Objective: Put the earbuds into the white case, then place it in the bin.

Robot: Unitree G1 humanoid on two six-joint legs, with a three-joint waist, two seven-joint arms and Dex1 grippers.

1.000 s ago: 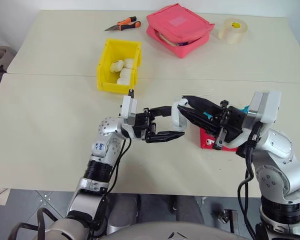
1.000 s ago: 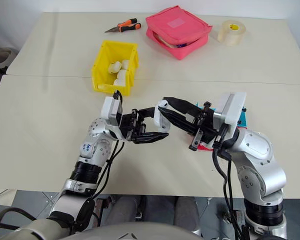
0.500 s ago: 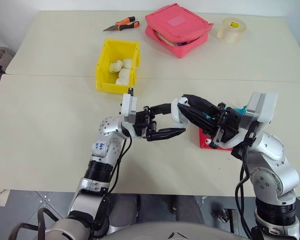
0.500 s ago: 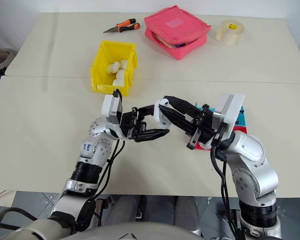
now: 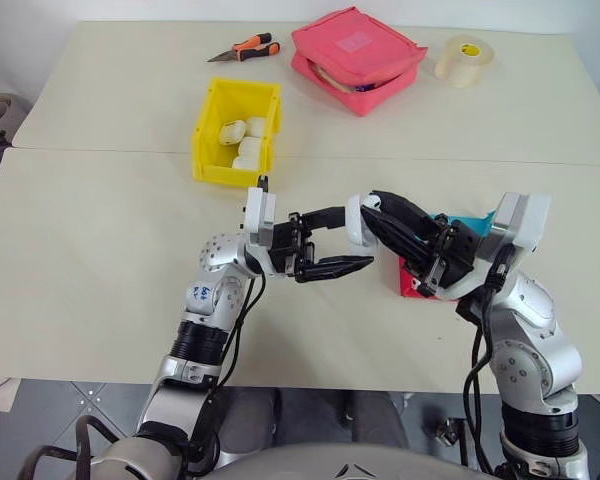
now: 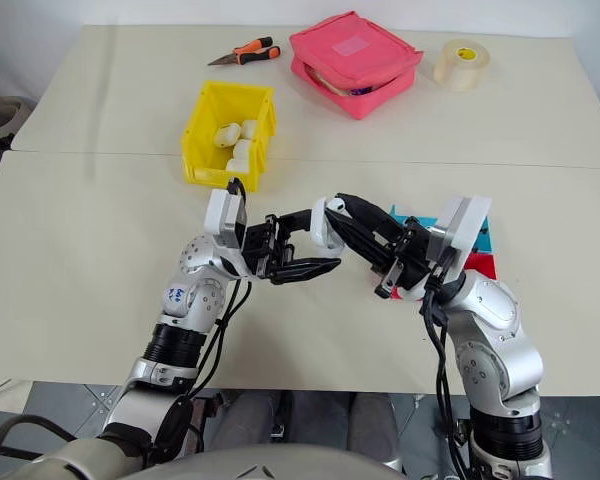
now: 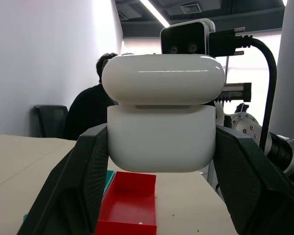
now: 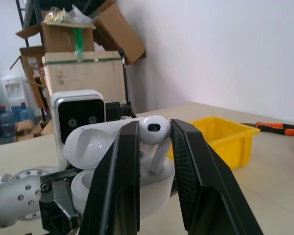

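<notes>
The left tool [image 5: 342, 242] is clamped on a small glossy white rounded plastic earbud case [image 7: 161, 135], gripping its lower body between the two black fingers [image 7: 83, 181], with the hinged lid tipped open above it. It holds the case in the air over the pale beige surface [image 5: 100, 260], at the middle of the scene. The right tool [image 8: 154, 147] meets it from the other side, its fingers narrowed around a tiny glossy white plastic earbud with a short stem [image 8: 154, 139]; the stem points down into the open case, directly over its well, and whether it is seated I cannot tell.

Just beyond the right tool, a shallow red plastic tray [image 7: 130, 198] lies on the surface, with a teal-blue tray [image 6: 480, 238] beside it, partly hidden by the arm. Farther away, towards the far left of the tools, stands the small bright yellow plastic rectangular bin [image 5: 216, 165], with several more white cases [image 5: 242, 140] lying inside it. Along the far edge of the surface lie orange-and-black-handled pliers [image 5: 248, 48], a pink fabric zip pouch [image 5: 358, 55] and a roll of pale tape [image 5: 466, 58], each well apart from the tools. In the left wrist view a person in dark clothing [image 7: 90, 112] sits in the background.
</notes>
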